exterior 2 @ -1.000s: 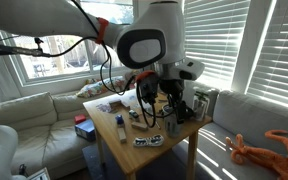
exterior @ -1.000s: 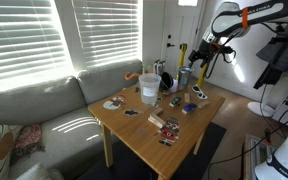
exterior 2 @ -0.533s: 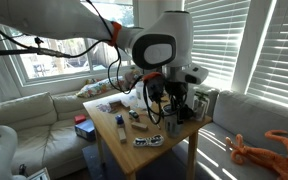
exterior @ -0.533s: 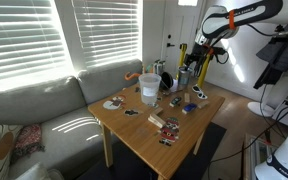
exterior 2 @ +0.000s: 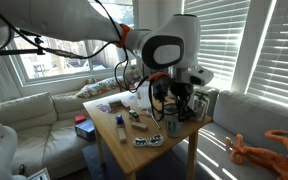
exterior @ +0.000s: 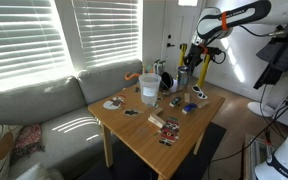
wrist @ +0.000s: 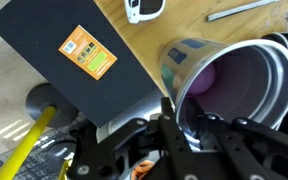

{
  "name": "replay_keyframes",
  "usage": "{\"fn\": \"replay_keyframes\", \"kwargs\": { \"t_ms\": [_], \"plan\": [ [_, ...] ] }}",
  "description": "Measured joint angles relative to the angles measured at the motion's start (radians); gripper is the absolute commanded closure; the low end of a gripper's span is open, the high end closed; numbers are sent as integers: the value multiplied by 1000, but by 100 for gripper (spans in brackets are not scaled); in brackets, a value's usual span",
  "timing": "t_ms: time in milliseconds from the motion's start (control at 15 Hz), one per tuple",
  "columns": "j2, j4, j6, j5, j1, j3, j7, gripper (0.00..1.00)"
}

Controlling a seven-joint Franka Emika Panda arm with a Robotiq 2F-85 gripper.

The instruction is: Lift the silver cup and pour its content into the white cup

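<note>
The silver cup (wrist: 229, 85) fills the right of the wrist view, seen from above with something purple inside. My gripper (wrist: 186, 112) has one finger inside the cup and one outside, closed on its near wall. In an exterior view the gripper (exterior: 189, 66) reaches down onto the silver cup (exterior: 184, 80) at the table's far right corner. The white cup (exterior: 148, 88) stands on the table to the left of it, apart from it. In the exterior view from the opposite side the gripper (exterior 2: 174, 98) hangs over the table's right end, and the silver cup shows below it.
A dark handled mug (exterior: 165, 79) stands between the two cups. Small objects lie scattered over the wooden table (exterior: 134, 135). A black panel with an orange label (wrist: 84, 52) lies beside the table edge. A sofa (exterior: 34, 110) flanks the table.
The arm has come down onto the silver cup, and the jaws have gone from wide open to closed on the cup's wall.
</note>
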Motion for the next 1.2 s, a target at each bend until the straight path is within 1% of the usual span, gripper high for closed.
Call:
{"fn": "replay_keyframes", "kwargs": {
  "t_ms": [200, 400, 600, 667, 800, 933, 1200],
  "plan": [
    [-4, 20, 0, -12, 1, 3, 28, 99],
    [-38, 22, 3, -71, 7, 16, 56, 99],
    [-120, 5, 11, -172, 15, 38, 69, 99],
    [-158, -5, 13, -206, 16, 50, 69, 96],
    [-231, -28, 16, -251, 17, 74, 69, 96],
    [-278, -52, 16, -263, 17, 85, 69, 96],
    [-286, -72, 22, -267, 17, 85, 69, 96]
  ]
}}
